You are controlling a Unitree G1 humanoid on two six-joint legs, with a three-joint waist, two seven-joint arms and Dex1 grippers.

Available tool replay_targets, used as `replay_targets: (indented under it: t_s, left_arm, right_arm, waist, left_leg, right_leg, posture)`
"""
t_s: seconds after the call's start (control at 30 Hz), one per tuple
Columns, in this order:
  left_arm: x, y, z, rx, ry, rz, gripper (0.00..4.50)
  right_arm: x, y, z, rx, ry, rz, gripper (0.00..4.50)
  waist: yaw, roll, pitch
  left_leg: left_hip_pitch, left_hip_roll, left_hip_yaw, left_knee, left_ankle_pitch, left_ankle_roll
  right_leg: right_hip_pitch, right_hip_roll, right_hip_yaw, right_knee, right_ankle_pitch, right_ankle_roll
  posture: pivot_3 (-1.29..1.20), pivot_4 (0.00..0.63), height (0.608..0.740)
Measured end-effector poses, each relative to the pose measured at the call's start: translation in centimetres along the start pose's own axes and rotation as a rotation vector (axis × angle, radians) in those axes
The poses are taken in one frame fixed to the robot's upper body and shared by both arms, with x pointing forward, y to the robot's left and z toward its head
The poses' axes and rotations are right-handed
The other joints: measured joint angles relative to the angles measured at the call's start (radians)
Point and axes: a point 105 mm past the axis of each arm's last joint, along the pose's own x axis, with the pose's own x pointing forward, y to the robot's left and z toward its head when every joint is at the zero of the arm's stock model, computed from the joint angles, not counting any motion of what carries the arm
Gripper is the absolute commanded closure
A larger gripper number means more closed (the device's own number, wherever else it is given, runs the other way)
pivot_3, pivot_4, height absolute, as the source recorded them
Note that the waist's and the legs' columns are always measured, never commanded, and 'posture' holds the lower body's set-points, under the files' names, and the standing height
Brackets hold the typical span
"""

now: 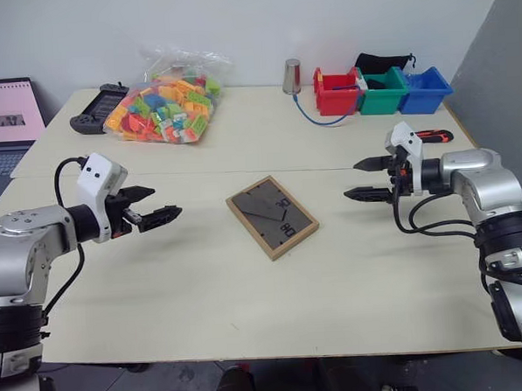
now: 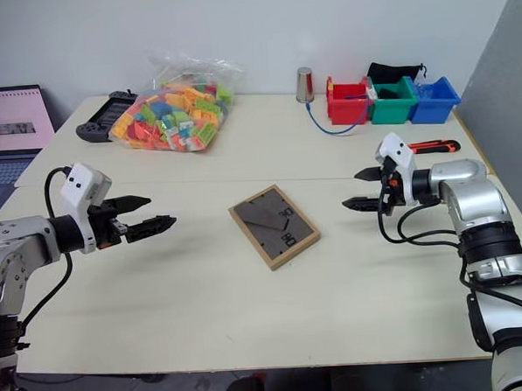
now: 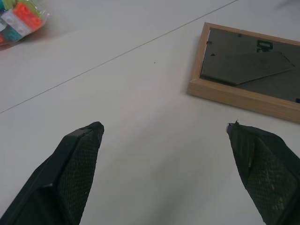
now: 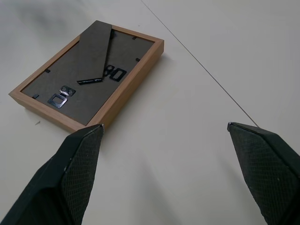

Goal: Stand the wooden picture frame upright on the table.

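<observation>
Light-wood bordered, the wooden picture frame (image 1: 273,217) lies flat and face down near the middle of the tabletop (image 1: 249,292), just on the near side of its seam, with the dark backing and folded stand flap (image 4: 93,54) uppermost. Left pincer (image 1: 152,210) and right pincer (image 1: 365,179) hover on either side of it, well apart from it, each with its fingers spread wide and holding nothing. The step in hand appears to be the approach. To do it well, one pincer should probably pinch a long edge and tip the frame up, while the other swings the flap out before release; an unopened flap would likely let the frame topple.
</observation>
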Motion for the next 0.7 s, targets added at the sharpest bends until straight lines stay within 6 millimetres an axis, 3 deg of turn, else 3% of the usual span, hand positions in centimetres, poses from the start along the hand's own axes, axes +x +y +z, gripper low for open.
replay_targets:
  t_s: [0.2, 0.4, 0.57, 0.63, 0.7]
  left_arm:
    - [1.2, -1.1, -0.8, 0.009, -0.005, -0.031, 1.65]
    - [4.5, -2.4, -2.6, -0.006, -0.002, -0.037, 3.0]
    - [6.7, -2.3, -3.2, -0.002, -0.007, -0.01, 4.05]
    - [7.6, -2.4, -3.3, -0.002, -0.018, -0.008, 4.46]
    - [8.6, -2.6, -3.3, -0.015, -0.03, -0.011, 4.46]
  right_arm:
    - [1.4, 0.3, -0.3, 0.021, -0.014, 0.004, 1.81]
    - [3.9, 0.9, -1.6, -0.005, 0.017, 0.001, 3.31]
    - [5.1, 0.8, -3.0, -0.024, 0.066, -0.029, 4.43]
    - [5.5, 1.0, -3.3, -0.036, 0.076, -0.029, 4.5]
    - [5.8, 1.0, -3.3, -0.042, 0.069, -0.034, 4.5]
  waist:
    - [0.0, 0.0, 0.0]
    - [0.001, 0.0, 0.0]
    - [0.001, 0.0, 0.0]
    - [0.002, 0.0, 0.0]
    - [0.002, 0.0, 0.0]
  left_leg:
    - [0.0, 0.0, 0.0, 0.0, 0.0, 0.0]
    - [0.0, 0.0, 0.0, 0.001, 0.0, 0.0]
    - [0.0, -0.001, 0.0, 0.001, 0.0, 0.0]
    - [0.0, -0.001, 0.0, 0.001, 0.0, 0.0]
    - [0.0, -0.001, 0.0, 0.001, 0.0, 0.0]
  right_leg:
    - [0.0, 0.0, 0.0, 0.001, 0.0, 0.0]
    - [0.0, 0.0, 0.0, 0.001, 0.0, 0.0]
    - [0.0, 0.0, 0.0, 0.002, 0.0, 0.0]
    - [0.0, 0.0, 0.0, 0.002, 0.0, 0.0]
    - [0.0, 0.0, 0.0, 0.002, 0.0, 0.0]
  posture:
    - [0.0, 0.15, 0.74]
    - [0.0, 0.15, 0.74]
    - [0.0, 0.15, 0.74]
    - [0.0, 0.15, 0.74]
    - [0.0, 0.15, 0.74]
